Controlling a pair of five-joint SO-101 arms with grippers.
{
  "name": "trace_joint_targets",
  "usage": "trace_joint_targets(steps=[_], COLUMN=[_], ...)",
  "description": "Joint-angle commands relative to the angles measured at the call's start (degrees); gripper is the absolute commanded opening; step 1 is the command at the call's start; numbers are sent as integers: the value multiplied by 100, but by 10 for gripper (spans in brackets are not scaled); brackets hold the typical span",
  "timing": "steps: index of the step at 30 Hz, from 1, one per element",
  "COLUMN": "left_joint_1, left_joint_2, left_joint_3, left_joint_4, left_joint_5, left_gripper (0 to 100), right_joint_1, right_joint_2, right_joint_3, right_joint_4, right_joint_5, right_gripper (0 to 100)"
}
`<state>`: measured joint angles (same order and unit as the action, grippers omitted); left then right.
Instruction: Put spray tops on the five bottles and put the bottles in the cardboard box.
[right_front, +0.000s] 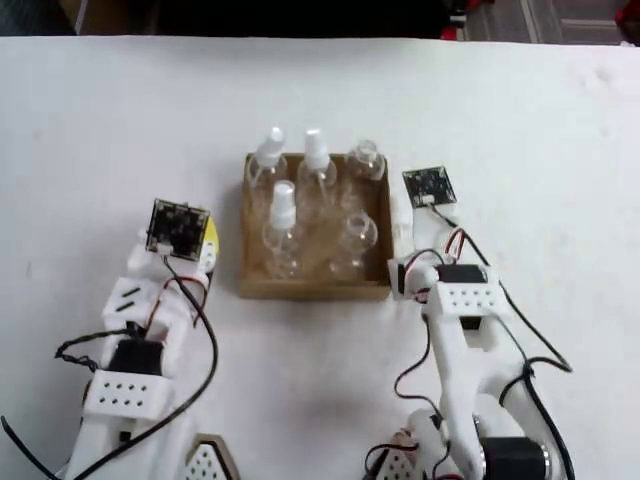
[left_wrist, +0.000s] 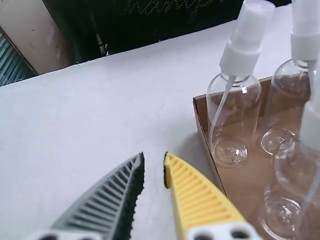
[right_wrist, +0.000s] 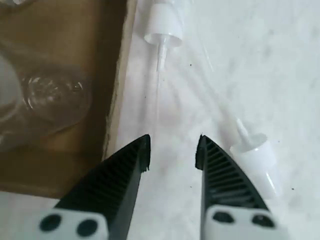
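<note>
The cardboard box (right_front: 247, 225) sits mid-table with five clear bottles standing in it. Three of them wear white spray tops, such as the front one (right_front: 283, 205) and the back left one (left_wrist: 235, 95). Two bottles are bare-necked: one at the back right (right_front: 365, 160) and one at the front right (right_front: 355, 232). Two loose spray tops lie on the table to the right of the box, one (right_wrist: 162, 30) ahead of my right gripper (right_wrist: 172, 150) and one (right_wrist: 255, 155) beside its finger. That gripper is open and empty. My left gripper (left_wrist: 153, 162) hangs left of the box, slightly open, holding nothing.
White cloth covers the table (right_front: 110, 120), with free room to the left, to the right and behind the box. Dark floor lies past the far edge (right_front: 300, 36). Both arm bases and their cables occupy the near edge.
</note>
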<state>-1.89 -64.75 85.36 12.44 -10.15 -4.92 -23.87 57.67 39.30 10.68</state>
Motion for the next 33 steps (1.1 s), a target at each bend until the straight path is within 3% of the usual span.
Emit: trace_joint_targets(steps=[1,5,13,20,27,33], left_joint_1=[-40,-40,-40,-40,-40,-40], left_joint_2=[13,13,13,13,13,13], left_joint_3=[-26,-26,-26,-26,-26,-26], left_joint_4=[-149,-149,-149,-149,-141,-132], left_joint_5=[0,0,0,0,0,0], left_gripper=[68,68,68,68,68,68], right_joint_1=[-31,-48,-224,-295,-259,-259], right_joint_2=[198,277,295,743,1358,1376], right_joint_3=[-167,-167,-167,-457,-993,-993], right_joint_4=[-277,-321,-312,-356,-22,-22], right_joint_5=[-26,-26,-18,9,18,0], right_gripper=[94,25,165,165,77,69])
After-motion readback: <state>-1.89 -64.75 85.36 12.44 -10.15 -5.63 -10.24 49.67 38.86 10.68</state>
